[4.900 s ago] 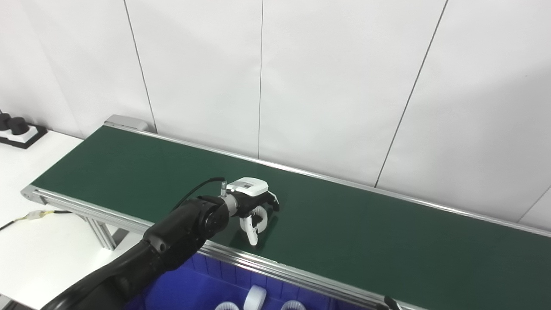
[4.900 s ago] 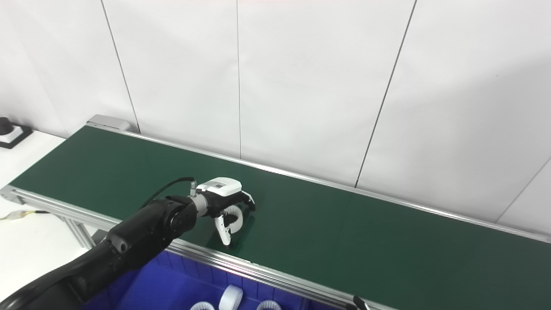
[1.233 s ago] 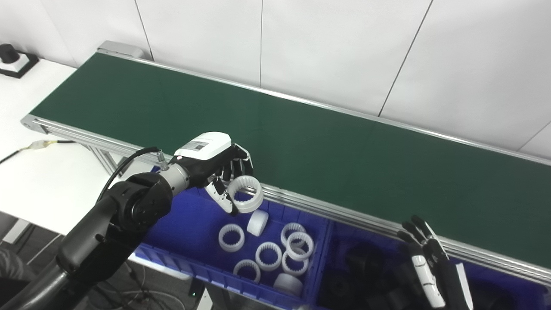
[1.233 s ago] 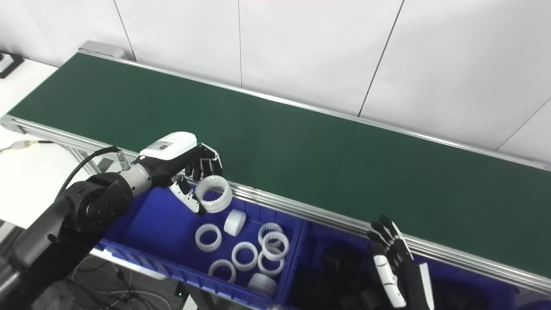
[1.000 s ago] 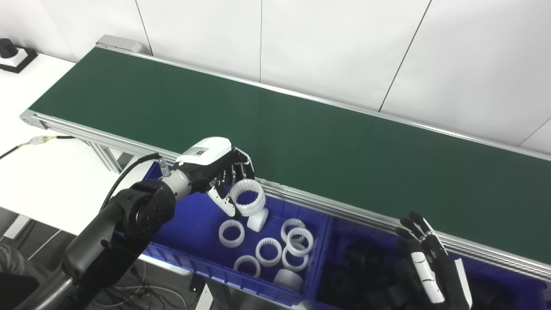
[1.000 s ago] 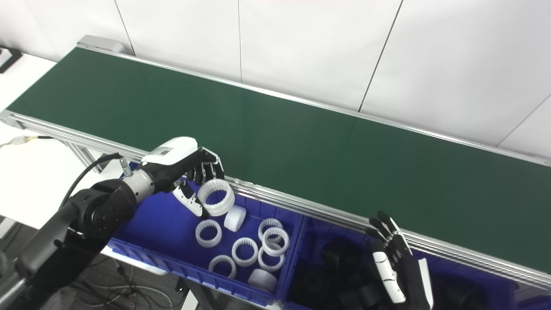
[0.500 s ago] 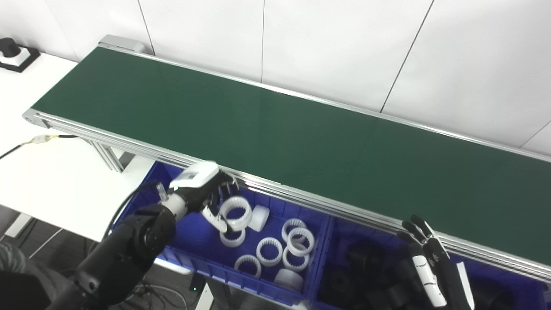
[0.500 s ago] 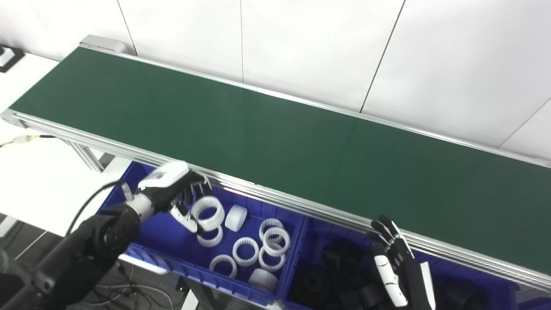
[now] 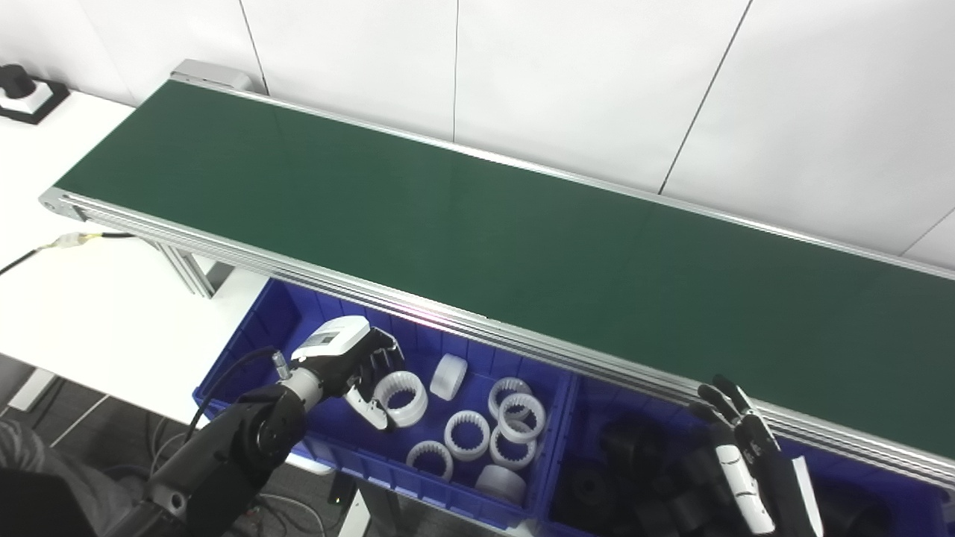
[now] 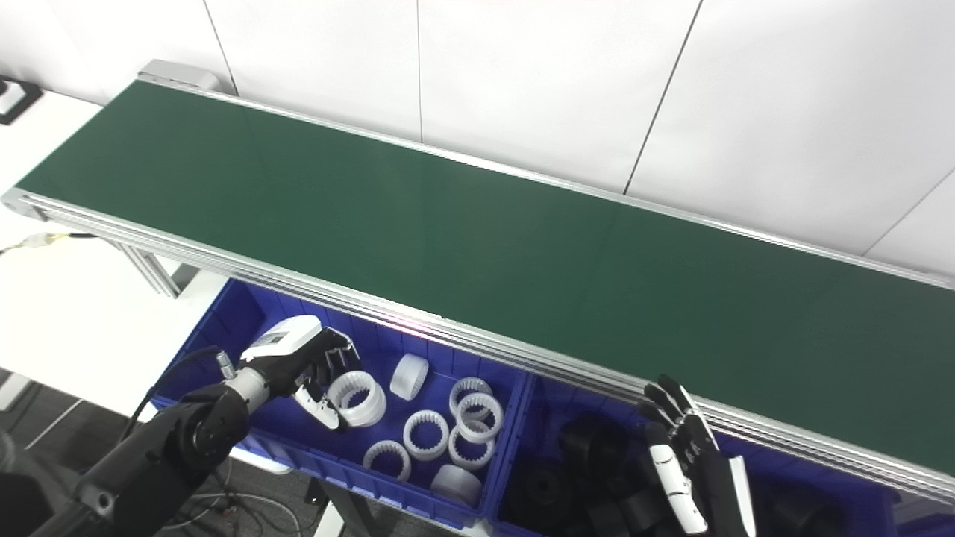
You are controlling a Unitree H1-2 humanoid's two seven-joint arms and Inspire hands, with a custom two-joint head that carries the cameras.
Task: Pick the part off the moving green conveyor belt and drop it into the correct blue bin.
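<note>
The white toothed ring (image 9: 401, 388) is low inside the left blue bin (image 9: 246, 345). My left hand (image 9: 351, 362) is shut on it, thumb at its near rim and fingers over its far rim. The ring hangs just above or rests on the other white rings (image 9: 466, 435) in that bin; I cannot tell which. My right hand (image 9: 750, 462) is open with fingers spread at the bottom right, over the bin of black parts (image 9: 642, 455). No part shows on the green conveyor belt (image 9: 477, 231).
The belt's aluminium front rail (image 9: 522, 343) runs just above both bins. A white table (image 9: 89, 313) with a cable lies to the left, and a black-and-white device (image 9: 22, 93) sits at the far left corner. White wall panels stand behind the belt.
My left hand has carried the white ring off the belt, over the front rail and down into the left blue bin. The camera tilted down early on. The right hand moved slightly up and sideways.
</note>
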